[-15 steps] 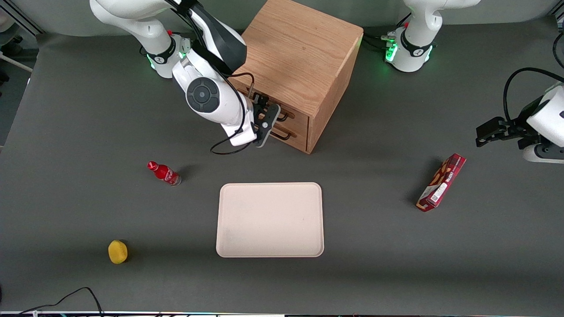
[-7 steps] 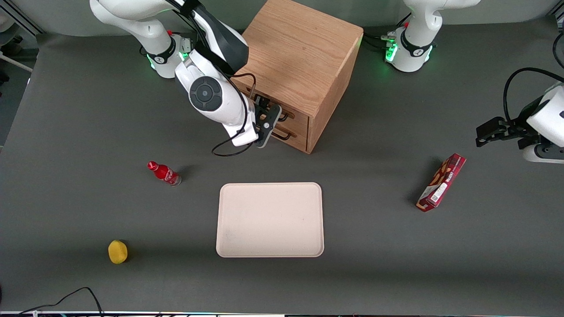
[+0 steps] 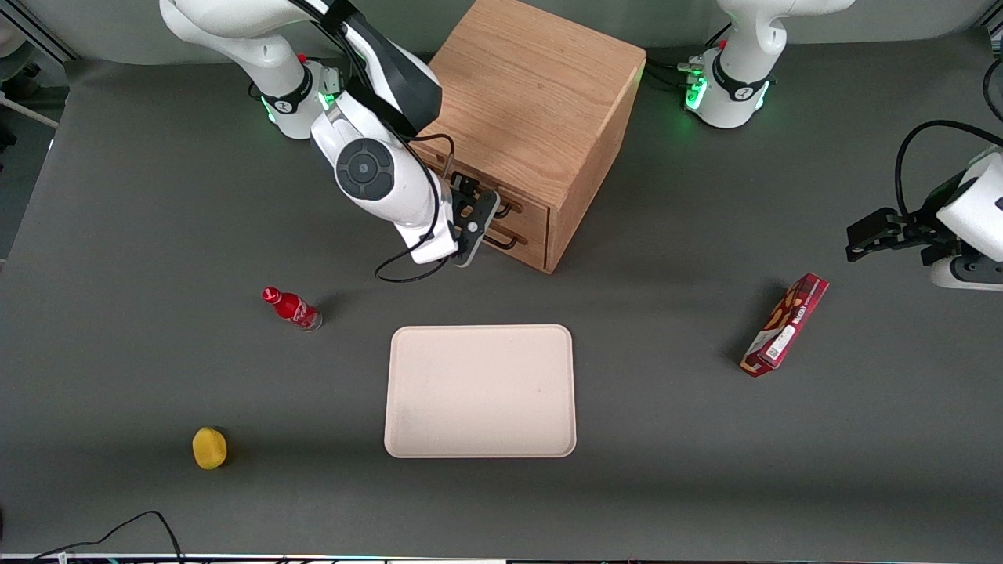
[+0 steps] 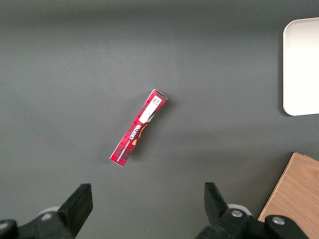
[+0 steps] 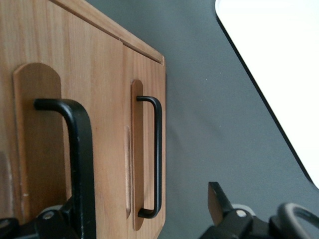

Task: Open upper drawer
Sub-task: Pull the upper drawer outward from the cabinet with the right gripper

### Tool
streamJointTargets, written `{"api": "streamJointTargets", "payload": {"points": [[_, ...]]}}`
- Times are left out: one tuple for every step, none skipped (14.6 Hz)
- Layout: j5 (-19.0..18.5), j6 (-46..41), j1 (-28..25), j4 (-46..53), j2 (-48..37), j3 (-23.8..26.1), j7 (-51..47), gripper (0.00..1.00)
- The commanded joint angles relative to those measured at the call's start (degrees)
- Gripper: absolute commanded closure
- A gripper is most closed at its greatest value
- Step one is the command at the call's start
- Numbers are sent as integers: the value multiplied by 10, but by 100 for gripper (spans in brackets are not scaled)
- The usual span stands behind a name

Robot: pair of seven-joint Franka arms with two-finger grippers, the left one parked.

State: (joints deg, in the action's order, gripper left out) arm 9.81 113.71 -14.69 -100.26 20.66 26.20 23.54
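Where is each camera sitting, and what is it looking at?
Front view: high up, facing both arms over the table; the right arm's gripper is in front of the upper drawer of the oak cabinet.
Right wrist view: rides the working arm, close to the upper drawer's handle; its open fingers show.
Left wrist view: rides the parked arm, looking down at the red box.
All three share the cream tray.

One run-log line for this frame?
task: open upper drawer | drawer: closed | gripper: at cabinet front, open, straddling upper handle | grasp: not yet
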Motion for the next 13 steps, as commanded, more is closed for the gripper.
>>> {"api": "streamJointTargets", "payload": {"points": [[-17,6,3,27,11,-7,-12,0],[-18,6,4,30,11,-8,-12,0],[-19,6,5,33,12,-10,-11,0],[-22,5,5,38,12,-17,-11,0],[-27,5,4,42,13,-21,-12,0],[-29,5,5,45,16,-21,-11,0],[-30,5,5,51,17,-22,-9,0],[-30,5,6,53,17,-29,-9,0],[-29,5,5,58,18,-37,-9,0],[-29,5,6,66,26,-37,-9,0],[-29,3,7,74,32,-39,-9,0],[-30,2,11,81,37,-39,-9,0],[-35,2,11,85,39,-40,-8,0]]}}
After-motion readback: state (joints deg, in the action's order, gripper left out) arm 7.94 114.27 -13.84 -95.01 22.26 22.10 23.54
